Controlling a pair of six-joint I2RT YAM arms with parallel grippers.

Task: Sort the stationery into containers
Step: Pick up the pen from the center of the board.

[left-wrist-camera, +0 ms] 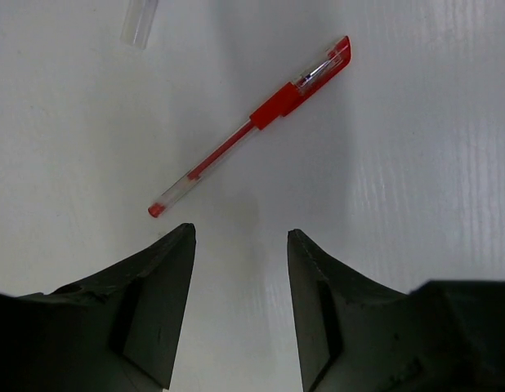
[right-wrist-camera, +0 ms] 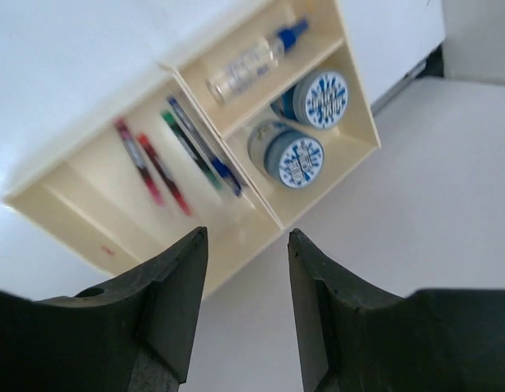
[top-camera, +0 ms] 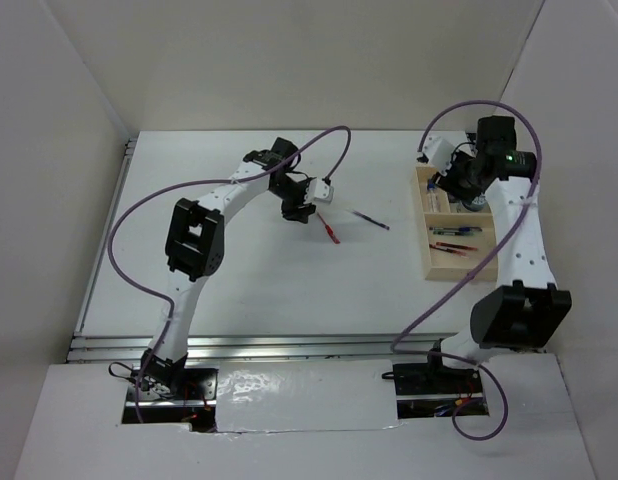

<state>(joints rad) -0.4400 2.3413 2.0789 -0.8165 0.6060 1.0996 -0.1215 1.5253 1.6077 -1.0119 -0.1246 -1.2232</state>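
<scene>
Altogether six pens or so show, though the ones in the tray are blurred and hard to count. Two lie loose on the desk [top-camera: 239,280]: a red pen [left-wrist-camera: 252,126] near the middle, toward the far edge, and a dark pen [top-camera: 371,220] between it and the tray, apart from both. The rest lie side by side in one long compartment of the beige tray [top-camera: 454,265], which sits along the desk's right edge: two red pens [right-wrist-camera: 163,171], a green pen [right-wrist-camera: 187,147] and a blue pen [right-wrist-camera: 207,151]. Two rolls [right-wrist-camera: 320,99] share a small compartment at the tray's far end. One bottle [right-wrist-camera: 248,64] lies on its side in the compartment next to them.

From the near edge the left arm reaches forward with its elbow raised and its wrist turned down. The left fingers [left-wrist-camera: 154,302] stand moderately apart, holding nothing, just short of the red pen's tip. The right arm leans forward over the tray. The right fingers [right-wrist-camera: 167,302] hang above it, parted and empty.

The red pen has a clear barrel, a red grip band and a red cap, and lies slanted. Both rolls are round, patterned blue on white. The bottle is clear-to-white with a blue cap.
</scene>
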